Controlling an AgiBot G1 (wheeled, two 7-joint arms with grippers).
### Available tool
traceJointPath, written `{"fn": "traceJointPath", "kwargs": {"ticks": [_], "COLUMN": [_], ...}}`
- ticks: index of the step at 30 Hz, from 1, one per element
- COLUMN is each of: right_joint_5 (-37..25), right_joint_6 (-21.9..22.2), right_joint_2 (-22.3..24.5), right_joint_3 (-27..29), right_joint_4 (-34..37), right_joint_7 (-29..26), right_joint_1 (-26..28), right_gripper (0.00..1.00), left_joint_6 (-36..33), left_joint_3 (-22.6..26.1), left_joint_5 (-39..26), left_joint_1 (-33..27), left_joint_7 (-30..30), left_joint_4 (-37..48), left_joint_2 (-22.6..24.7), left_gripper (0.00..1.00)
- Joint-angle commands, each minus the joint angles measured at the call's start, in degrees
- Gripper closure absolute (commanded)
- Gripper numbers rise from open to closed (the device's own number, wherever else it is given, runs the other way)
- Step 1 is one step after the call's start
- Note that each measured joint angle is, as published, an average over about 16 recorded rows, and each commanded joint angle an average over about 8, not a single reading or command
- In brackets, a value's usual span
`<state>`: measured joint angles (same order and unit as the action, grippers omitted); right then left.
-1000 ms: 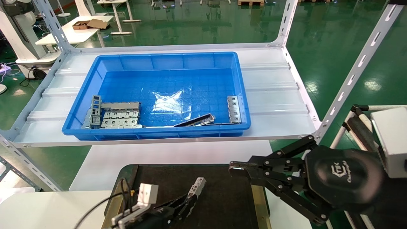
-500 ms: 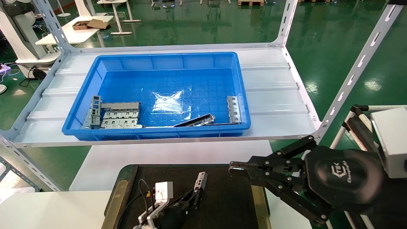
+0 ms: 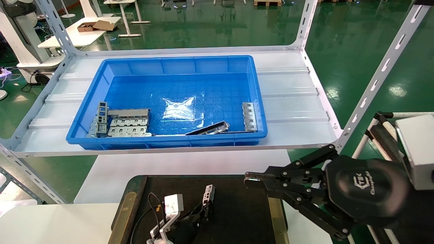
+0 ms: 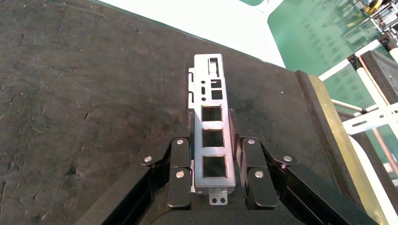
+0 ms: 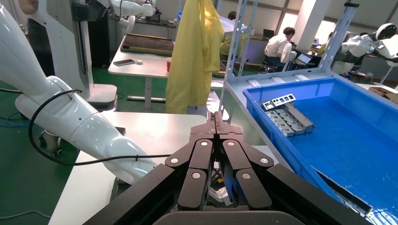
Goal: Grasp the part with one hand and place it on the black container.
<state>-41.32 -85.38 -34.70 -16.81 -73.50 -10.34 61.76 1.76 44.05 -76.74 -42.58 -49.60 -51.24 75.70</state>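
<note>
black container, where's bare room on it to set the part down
The black container is bare between the left gripper, shut on the part, and its right gold strip; also toward its far edge. The near-left is crowded by the left arm. The right gripper overhangs the far-right corner.

Bright overhead light glares off the blue bin point(image 3: 169, 108) floor and green floor point(image 3: 356, 51); views sharp.

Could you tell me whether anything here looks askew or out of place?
Nothing stands out. The left gripper holds the part squarely over the black container; the right gripper waits shut beside it.
</note>
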Motion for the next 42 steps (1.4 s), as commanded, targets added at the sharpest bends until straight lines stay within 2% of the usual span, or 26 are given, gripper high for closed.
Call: {"fn": "traceJointPath", "kwargs": {"ticks": [1, 2, 4, 9, 10, 12, 28, 35, 42], "right_joint_5": [0.0, 0.0, 0.0, 0.0, 0.0, 0.0, 0.1, 0.1, 0.1], "right_joint_6": [0.0, 0.0, 0.0, 0.0, 0.0, 0.0, 0.0, 0.1, 0.1], "right_joint_2": [0.0, 0.0, 0.0, 0.0, 0.0, 0.0, 0.0, 0.0, 0.1], "right_joint_3": [0.0, 0.0, 0.0, 0.0, 0.0, 0.0, -0.1, -0.1, -0.1], "right_joint_4": [0.0, 0.0, 0.0, 0.0, 0.0, 0.0, 0.0, 0.0, 0.0], "right_joint_7": [0.0, 0.0, 0.0, 0.0, 0.0, 0.0, 0.0, 0.1, 0.1], "right_joint_1": [0.0, 0.0, 0.0, 0.0, 0.0, 0.0, 0.0, 0.0, 0.0], "right_gripper": [0.99, 0.91, 0.66, 0.05, 0.00, 0.00, 0.00, 0.00, 0.00], "left_joint_6": [0.6, 0.8, 1.3, 2.3, 2.5, 2.9, 4.4, 1.7, -5.2], "left_joint_3": [0.5, 0.8, 1.3, 2.7, 3.0, 3.5, 8.4, 10.5, 11.9], "left_joint_5": [0.4, 0.6, 1.1, 2.7, 3.0, 3.8, 8.9, 9.4, 9.5], "left_joint_1": [-0.3, -0.4, -0.5, -0.9, -0.9, -1.0, -2.9, -4.1, -5.6], "left_joint_7": [-0.2, -0.2, -0.3, -0.3, -0.3, -0.3, 1.7, 3.0, 3.3], "left_joint_4": [0.5, 0.7, 1.0, 1.3, 1.3, 1.3, -2.1, -7.9, -15.3], "left_joint_2": [0.2, 0.2, 0.2, 0.2, 0.2, 0.1, -2.0, -6.7, -13.4], "left_gripper": [1.00, 0.98, 0.86, 0.23, 0.12, 0.00, 0.00, 0.00, 0.00]}}
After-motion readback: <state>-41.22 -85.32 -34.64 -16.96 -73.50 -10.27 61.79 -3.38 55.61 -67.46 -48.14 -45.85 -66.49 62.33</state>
